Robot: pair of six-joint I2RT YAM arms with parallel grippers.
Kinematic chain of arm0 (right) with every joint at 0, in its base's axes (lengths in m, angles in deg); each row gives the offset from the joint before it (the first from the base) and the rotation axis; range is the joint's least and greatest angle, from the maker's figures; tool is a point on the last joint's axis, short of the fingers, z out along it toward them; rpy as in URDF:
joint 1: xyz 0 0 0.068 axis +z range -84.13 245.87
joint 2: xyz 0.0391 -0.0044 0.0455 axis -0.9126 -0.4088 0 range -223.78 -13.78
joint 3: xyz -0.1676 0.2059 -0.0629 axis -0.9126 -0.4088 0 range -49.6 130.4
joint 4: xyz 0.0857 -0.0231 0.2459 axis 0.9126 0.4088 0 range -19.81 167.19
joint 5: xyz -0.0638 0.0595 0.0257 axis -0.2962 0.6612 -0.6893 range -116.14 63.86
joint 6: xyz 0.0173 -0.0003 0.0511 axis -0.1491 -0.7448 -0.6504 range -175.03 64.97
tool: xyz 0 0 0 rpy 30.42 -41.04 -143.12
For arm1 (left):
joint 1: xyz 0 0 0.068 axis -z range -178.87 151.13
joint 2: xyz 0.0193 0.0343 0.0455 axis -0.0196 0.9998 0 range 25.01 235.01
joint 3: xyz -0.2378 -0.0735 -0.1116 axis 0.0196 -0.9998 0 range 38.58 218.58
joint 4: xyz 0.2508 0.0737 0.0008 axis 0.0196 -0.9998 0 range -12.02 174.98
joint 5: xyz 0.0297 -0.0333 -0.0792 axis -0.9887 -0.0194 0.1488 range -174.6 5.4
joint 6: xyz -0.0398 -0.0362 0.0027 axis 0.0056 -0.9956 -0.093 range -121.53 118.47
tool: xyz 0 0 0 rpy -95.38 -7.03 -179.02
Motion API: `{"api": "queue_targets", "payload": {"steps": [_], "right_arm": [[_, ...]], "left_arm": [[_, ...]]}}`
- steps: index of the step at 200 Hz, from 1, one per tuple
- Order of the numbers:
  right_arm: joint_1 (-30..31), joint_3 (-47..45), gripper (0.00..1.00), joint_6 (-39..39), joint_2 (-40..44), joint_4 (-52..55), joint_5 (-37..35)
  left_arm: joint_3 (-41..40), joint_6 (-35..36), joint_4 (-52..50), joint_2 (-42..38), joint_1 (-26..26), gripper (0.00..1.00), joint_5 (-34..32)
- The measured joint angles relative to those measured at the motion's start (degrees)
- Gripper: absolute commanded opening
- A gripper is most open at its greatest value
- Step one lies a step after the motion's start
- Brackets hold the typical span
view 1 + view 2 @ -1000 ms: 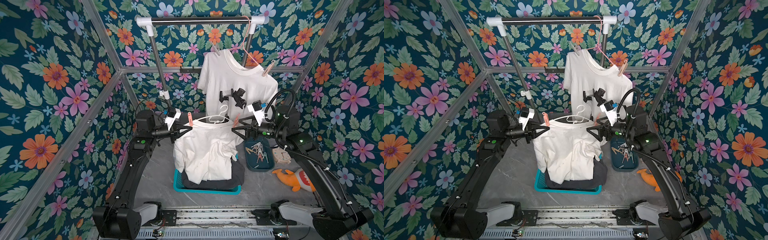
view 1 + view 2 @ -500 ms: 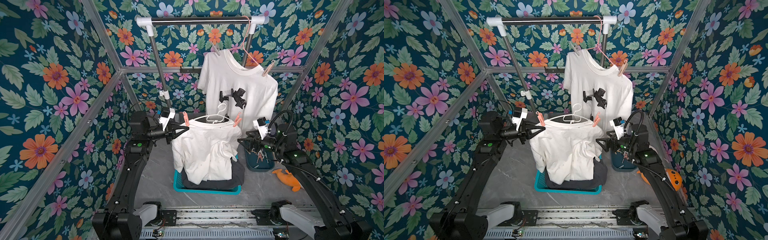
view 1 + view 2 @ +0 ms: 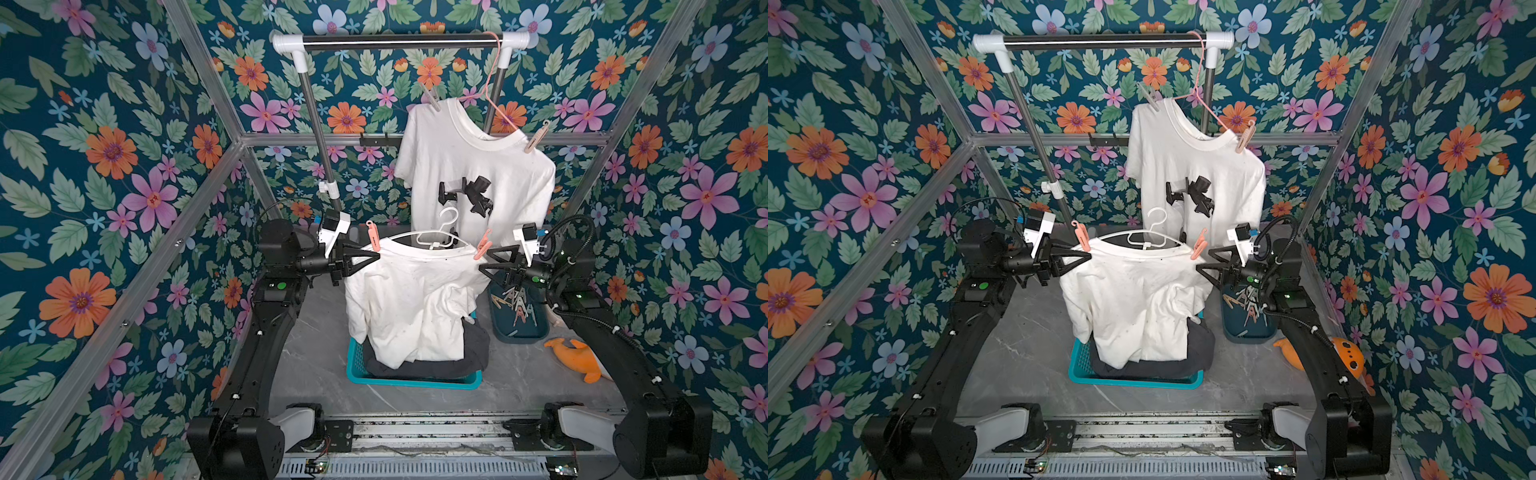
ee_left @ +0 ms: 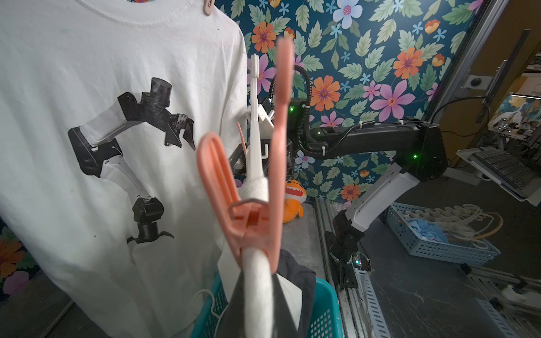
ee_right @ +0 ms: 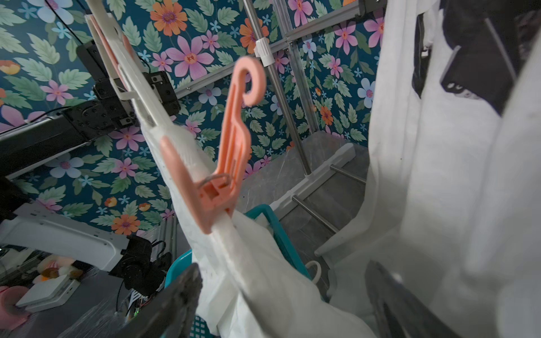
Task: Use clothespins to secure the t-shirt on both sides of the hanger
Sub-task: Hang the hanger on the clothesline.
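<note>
Two salmon-pink pegs grip the white hanger [image 3: 436, 239], one at each shoulder of the t-shirt [image 3: 411, 299] draped over it. Starting on the left, my left pincer [image 3: 371, 258] is clamped tight on the hanger's end through the cloth, just under the left clothespin [image 3: 372, 236]. From the left wrist camera I see that peg biting the fabric-wrapped arm, its two prongs standing upright. The shirt's lower part sags into a teal basket [image 3: 411, 380] on the grey surface [image 3: 316, 374], on top of a dark garment [image 3: 473, 353]. Behind the hanger's hook, a printed t-shirt [image 3: 478, 166] hangs from the rail [image 3: 399, 39] on a pink hanger [image 3: 492, 79], pegged at both shoulders. It crowds the space at the back. Further right, the right clothespin [image 3: 483, 244] sits on the other shoulder, tilted outward. My right pincer [image 3: 482, 264] stands just beside that end with its jaws spread wide, holding nothing. In the right wrist view the shirt hangs between its fingers [image 5: 178, 295], and I cannot tell whether they touch it. Below that arm is a dark tray [image 3: 519, 332] of spare clothespins [image 3: 515, 301], with an orange plush toy [image 3: 575, 355] beside it.
</note>
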Motion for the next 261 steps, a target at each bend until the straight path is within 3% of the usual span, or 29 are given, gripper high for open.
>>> {"api": "queue_targets", "payload": {"steps": [67,252,261], "right_arm": [[0.26,0.31,0.66,-6.75,-2.43,-8.5,7.21],[1.77,-1.81,0.03,-10.03,-2.45,-11.63,9.53],[1.81,-1.88,0.02,-10.05,-2.21,-11.63,9.55]], "left_arm": [[1.53,-1.38,0.04,1.55,0.04,0.0,0.5],[1.25,-4.07,2.19,1.84,0.24,0.0,-1.22],[1.14,-4.15,2.32,1.84,0.24,0.05,-1.51]]}}
